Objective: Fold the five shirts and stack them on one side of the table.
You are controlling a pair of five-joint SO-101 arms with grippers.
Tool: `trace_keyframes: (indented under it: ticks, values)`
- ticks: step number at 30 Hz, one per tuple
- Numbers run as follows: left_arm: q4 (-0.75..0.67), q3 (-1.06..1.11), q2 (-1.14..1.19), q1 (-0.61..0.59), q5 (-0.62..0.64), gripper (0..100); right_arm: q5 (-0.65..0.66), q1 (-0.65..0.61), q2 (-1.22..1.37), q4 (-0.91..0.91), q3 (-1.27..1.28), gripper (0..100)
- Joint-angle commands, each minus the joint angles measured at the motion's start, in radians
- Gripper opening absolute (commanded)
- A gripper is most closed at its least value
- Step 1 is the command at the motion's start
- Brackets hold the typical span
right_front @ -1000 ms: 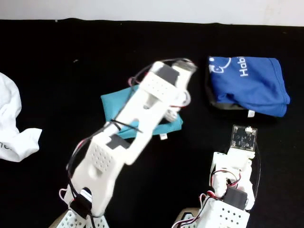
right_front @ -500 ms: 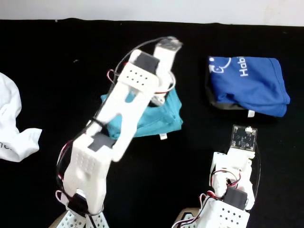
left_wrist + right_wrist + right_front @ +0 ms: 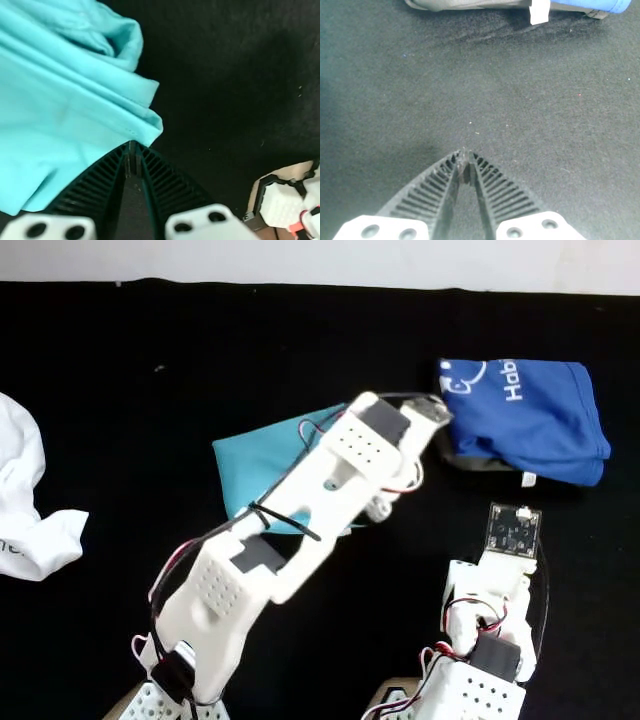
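Left claw [image 3: 131, 151] closed, empty, tips at teal shirt [image 3: 60, 110] hem. Risk: pushing may bunch the fold. Right claw [image 3: 465, 161] closed, empty.

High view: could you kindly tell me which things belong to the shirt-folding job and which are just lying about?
Job:
teal shirt
blue shirt
dark garment under it
white shirt

Just there:
black table cover

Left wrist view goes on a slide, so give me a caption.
Left gripper, shut, at the edge of the folded teal shirt on the black table.
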Motion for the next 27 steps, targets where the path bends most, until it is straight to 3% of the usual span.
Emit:
trace_keyframes:
  ticks: [1,6,10,21,27]
  values:
    - [0.000,-0.104,-0.113,-0.082,0.005,1,-0.002,0.008,-0.007,-0.004,0.127,0.9]
    - [-0.023,-0.179,-0.061,-0.222,0.003,1,-0.002,0.008,-0.007,-0.004,0.127,0.9]
    - [-0.084,-0.186,0.073,-0.262,0.003,1,-0.002,0.008,-0.007,-0.004,0.127,0.9]
    - [-0.229,-0.183,0.156,-0.093,0.003,1,-0.002,0.008,-0.007,-0.004,0.127,0.9]
    - [-0.304,-0.186,0.150,-0.076,0.003,1,-0.002,0.008,-0.007,-0.004,0.127,0.9]
